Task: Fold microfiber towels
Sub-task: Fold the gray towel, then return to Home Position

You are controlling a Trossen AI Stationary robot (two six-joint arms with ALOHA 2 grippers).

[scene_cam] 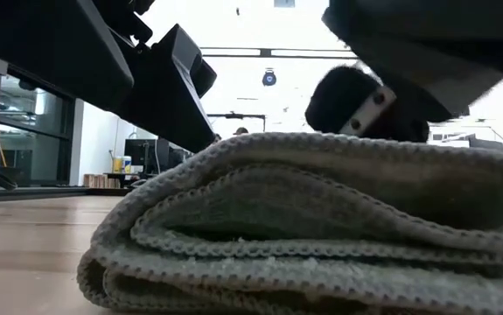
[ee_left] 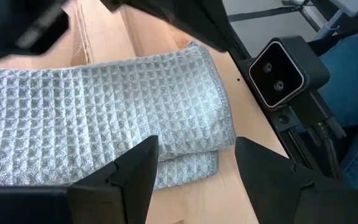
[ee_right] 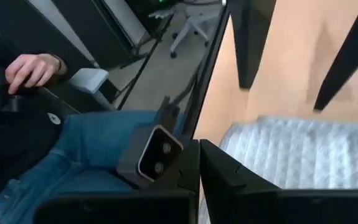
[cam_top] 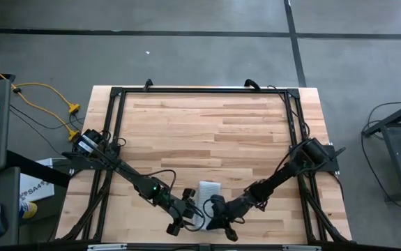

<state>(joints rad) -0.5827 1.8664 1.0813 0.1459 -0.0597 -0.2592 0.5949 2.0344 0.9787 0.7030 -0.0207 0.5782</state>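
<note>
- High view: the microfiber towel [cam_top: 208, 189] lies folded into a small rectangle near the front edge of the wooden desk [cam_top: 207, 125], between both arms. The left gripper [cam_top: 184, 219] and the right gripper [cam_top: 220, 222] meet low at its front end. The fingers are too small here to read.
- Low view: the towel [scene_cam: 321, 227] fills the picture as a stack of several layers, stitched hems showing along the front, a rounded fold at one end. Dark arm parts hang just above it; which arm is which cannot be told here. This view best shows the layering and thickness.
- Left wrist view: the left gripper [ee_left: 196, 163] hovers over a corner of the folded towel [ee_left: 104, 106], its fingers [ee_left: 142, 165] spread apart and holding nothing. The waffle-like weave and the lower layer peeking out beneath the upper one are visible here. A small camera [ee_left: 277, 70] sits at the desk's edge.
- Right wrist view: the right gripper [ee_right: 198, 163] has its fingers pressed together, empty, near the towel's edge [ee_right: 303, 152]. Beyond the desk sits a person, a hand [ee_right: 32, 68] visible, seen clearly in no other view.
- Handling, as judged: the cloth is light, soft and limp, with a grippy texture; it will sag and unfold if lifted by one layer. The best hold is likely a corner or hem, pinching all layers together.
</note>
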